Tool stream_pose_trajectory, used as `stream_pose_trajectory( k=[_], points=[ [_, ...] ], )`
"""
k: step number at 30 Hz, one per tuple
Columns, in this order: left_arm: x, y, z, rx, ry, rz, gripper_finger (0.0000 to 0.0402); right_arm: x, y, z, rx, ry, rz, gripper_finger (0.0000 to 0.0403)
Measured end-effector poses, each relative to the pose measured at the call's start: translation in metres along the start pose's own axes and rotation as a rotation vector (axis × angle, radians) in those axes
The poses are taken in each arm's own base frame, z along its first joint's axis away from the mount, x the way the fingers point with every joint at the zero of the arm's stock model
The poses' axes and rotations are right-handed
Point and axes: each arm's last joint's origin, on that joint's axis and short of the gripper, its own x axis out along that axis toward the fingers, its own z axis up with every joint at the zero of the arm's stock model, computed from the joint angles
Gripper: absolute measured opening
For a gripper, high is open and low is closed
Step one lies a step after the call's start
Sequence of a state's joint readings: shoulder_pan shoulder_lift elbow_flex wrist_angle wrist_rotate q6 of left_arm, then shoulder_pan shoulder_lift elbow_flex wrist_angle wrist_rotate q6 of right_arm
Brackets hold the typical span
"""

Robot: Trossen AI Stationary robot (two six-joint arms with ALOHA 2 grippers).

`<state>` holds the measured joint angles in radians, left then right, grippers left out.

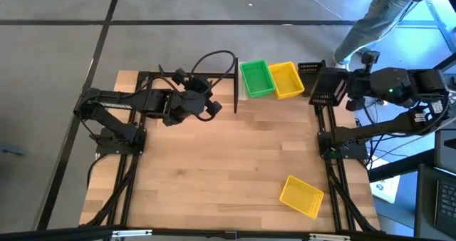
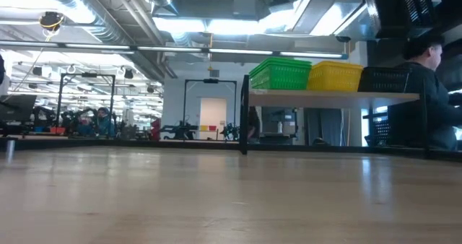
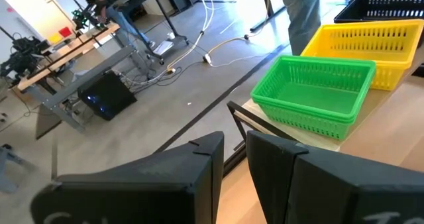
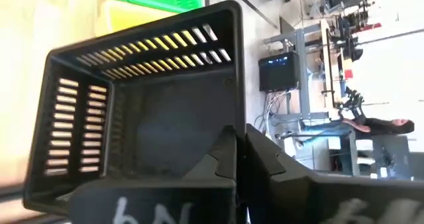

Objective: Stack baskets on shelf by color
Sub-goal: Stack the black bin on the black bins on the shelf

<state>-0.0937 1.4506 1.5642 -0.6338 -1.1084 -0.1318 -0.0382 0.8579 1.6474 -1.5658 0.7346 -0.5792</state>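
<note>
My right claw (image 4: 240, 159) is pinched tight on the rim of a black basket (image 1: 328, 88), and I hold that basket lifted and tipped at the shelf's right end, about two o'clock on the table from overhead; through my wrist camera its slotted walls and dark floor fill the view, with yellow and green showing past its far edge.

The shelf (image 2: 332, 97) runs along the table's far side between twelve and two o'clock; on it a green basket (image 1: 256, 78) stands at the left, a yellow basket (image 1: 286, 79) touches it on the right, and a second black basket (image 1: 307, 68) sits just beyond the yellow one, partly hidden behind the one I carry. From table height the green and yellow ones look taller than a single basket — whether each is a stack I cannot tell for sure.

Another yellow basket (image 1: 301, 196) lies alone on the tabletop (image 1: 214, 170) near five o'clock, turned at a slant and well apart from the shelf.

My left claw (image 3: 233, 159) hangs over the table near eleven o'clock, beside the shelf's left post; its fingers are nearly together with only a thin gap, gripping nothing, and it faces the green basket.

A person (image 2: 433, 92) stands past the table's far right corner.
</note>
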Motion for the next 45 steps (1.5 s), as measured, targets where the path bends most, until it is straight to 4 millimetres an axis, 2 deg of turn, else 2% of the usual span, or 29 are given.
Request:
stream_pose_trajectory(
  k=[5,10,20,23,27,31,34,41,45],
  points=[
    [0.0,0.0,0.0,0.0,0.0,0.0,0.006,0.001,0.001,0.001,-0.109,-0.013,0.019,0.0],
    [0.0,0.0,0.0,0.0,0.0,0.0,0.006,0.002,0.001,0.004,-0.114,-0.009,0.02,0.0],
    [0.0,0.0,0.0,0.001,0.0,0.001,0.006,0.014,-0.002,0.023,-0.117,0.037,-0.038,0.0],
    [0.0,0.0,0.0,0.003,0.0,0.001,0.006,0.018,-0.002,0.033,-0.088,-0.018,-0.01,0.0],
    [0.0,0.0,0.0,0.003,0.0,0.001,0.006,0.032,-0.001,0.054,-0.094,-0.029,0.017,0.0],
    [0.0,0.0,0.0,0.004,0.0,0.001,0.006,0.049,0.003,0.064,-0.154,0.021,0.114,0.0],
    [0.0,0.0,0.0,0.004,0.0,0.001,0.006,0.053,0.0,0.062,-0.164,0.042,0.128,0.0],
    [0.0,0.0,0.0,0.004,0.0,0.001,0.006,0.04,-0.017,0.041,-0.11,0.073,0.033,0.0],
    [0.0,0.0,0.0,0.004,0.0,0.001,0.006,0.046,-0.018,0.034,-0.112,0.149,0.023,0.0]
  ],
)
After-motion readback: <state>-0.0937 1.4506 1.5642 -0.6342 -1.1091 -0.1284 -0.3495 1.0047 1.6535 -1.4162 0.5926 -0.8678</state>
